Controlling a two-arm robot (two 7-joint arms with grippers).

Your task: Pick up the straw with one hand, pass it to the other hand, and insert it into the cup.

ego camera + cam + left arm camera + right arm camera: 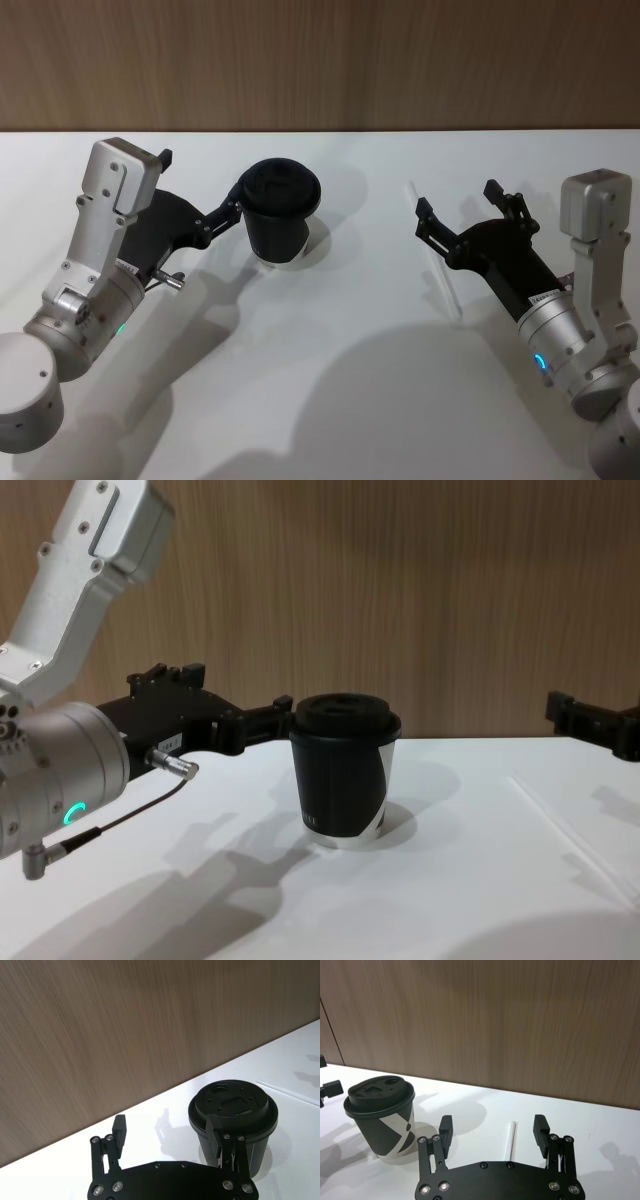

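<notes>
On my left, the left gripper (pixel 200 181) is spread wide and holds nothing. One fingertip (pixel 214 1131) sits at the side of the cup (pixel 280 210), outside the jaws; I cannot tell whether it touches. The cup stands upright on the smooth white table (pixel 330 400), black paper with a white curved patch and a moulded black plastic lid (pixel 380 1091). To my right, the right gripper (pixel 458 200) is also wide open and empty. The straw (pixel 511 1135), thin, straight and white, lies flat on the table below the gap between its fingers. A wood-grain wall (pixel 320 60) runs behind.
</notes>
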